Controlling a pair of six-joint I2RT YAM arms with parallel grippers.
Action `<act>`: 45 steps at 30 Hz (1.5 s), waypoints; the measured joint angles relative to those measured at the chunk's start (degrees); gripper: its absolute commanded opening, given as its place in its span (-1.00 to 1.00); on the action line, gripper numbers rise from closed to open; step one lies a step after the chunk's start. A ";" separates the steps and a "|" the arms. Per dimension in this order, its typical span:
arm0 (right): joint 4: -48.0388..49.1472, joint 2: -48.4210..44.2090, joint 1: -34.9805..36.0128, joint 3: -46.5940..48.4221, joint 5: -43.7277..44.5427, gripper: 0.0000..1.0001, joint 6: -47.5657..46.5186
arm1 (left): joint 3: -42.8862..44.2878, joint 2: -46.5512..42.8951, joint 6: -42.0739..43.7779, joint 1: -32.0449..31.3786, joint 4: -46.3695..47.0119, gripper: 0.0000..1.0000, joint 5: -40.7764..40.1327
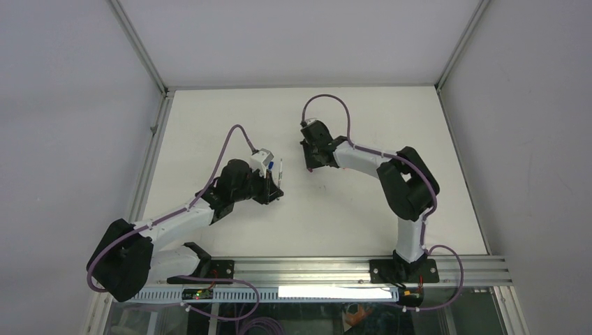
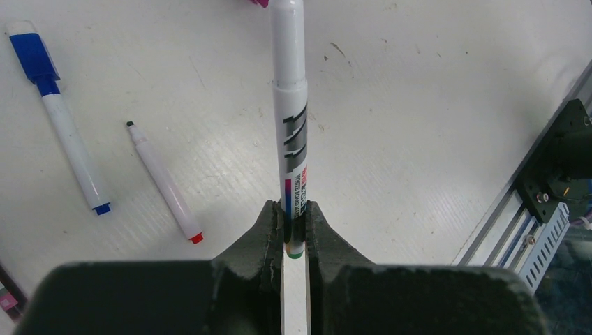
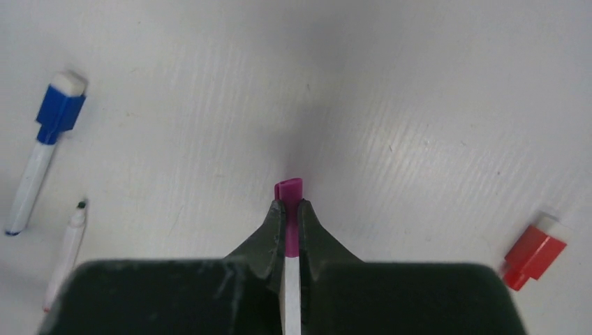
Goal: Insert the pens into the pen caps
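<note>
Over white table [image 2: 433,98], left tool [image 2: 289,213] clamps white pen [image 2: 290,105]; right tool [image 3: 291,209] pinches seemingly a magenta cap [image 3: 289,189].

Left arm [image 1: 178,222] with a thin pale pen [image 1: 280,168] (at its tip), right arm [image 1: 408,185] well apart, white table [image 1: 363,216] beneath.

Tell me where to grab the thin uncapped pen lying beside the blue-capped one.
Take the uncapped pen near its red end, from straight above, closing across the barrel. It lies flat on the table, and a rear grip probably leaves the dark tip free for capping.
</note>
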 measured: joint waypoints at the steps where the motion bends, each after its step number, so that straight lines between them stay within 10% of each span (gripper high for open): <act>1: 0.20 -1.25 0.00 -0.96 -0.24 -1.00 -0.02 | 0.00 0.52 0.00 0.00 0.26 -1.00 0.02; 15: 5.81 -16.13 0.00 -10.40 -2.58 -1.00 0.76 | -0.02 4.33 -1.66 0.00 5.40 -1.00 0.96; 30: 33.38 -32.15 1.97 -19.89 -16.57 -1.00 9.44 | -7.28 10.54 -10.82 0.00 34.86 -1.00 10.99; 45: 32.94 -33.20 2.40 -22.58 -14.34 -0.90 8.48 | -6.08 -3.85 -7.87 4.52 19.87 -1.00 0.46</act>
